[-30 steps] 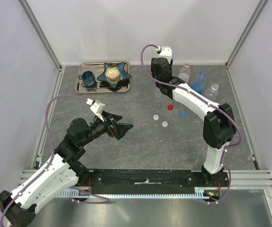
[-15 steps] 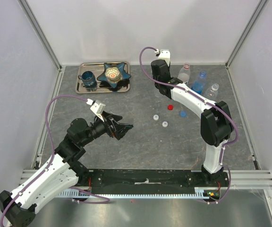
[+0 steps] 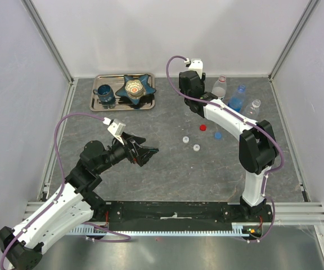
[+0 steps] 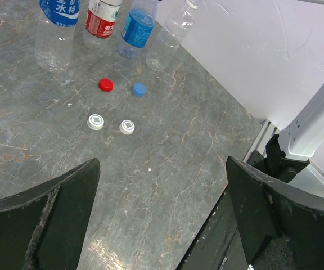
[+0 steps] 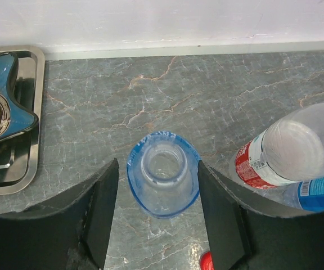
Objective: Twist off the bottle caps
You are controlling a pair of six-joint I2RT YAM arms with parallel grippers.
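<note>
My right gripper [image 5: 158, 164] points at a slant towards a blue-tinted bottle [image 5: 163, 171] whose neck is bare. Its jaws flank the bottle with a small gap on the left side, so it is open. In the top view the right gripper [image 3: 190, 90] hides that bottle. Three other bottles stand at the back right: red-labelled [image 3: 220, 85], blue [image 3: 238, 97] and plain [image 3: 254, 107]. Off the bottles, a red cap [image 3: 203, 127], a blue cap [image 3: 218, 135] and two white caps [image 3: 185, 139] [image 3: 196, 148] lie on the table. My left gripper [image 3: 148, 151] hangs wide open and empty, left of the caps.
A steel tray [image 3: 97, 104] at the back left holds a dark blue mug [image 3: 104, 94] and a blue star-shaped dish [image 3: 138, 87]. White walls close in the table on three sides. The right arm's base [image 4: 314, 129] shows at the right of the left wrist view.
The right wrist has shifted slightly down over the blue-tinted bottle. The left arm and the caps have not moved.
</note>
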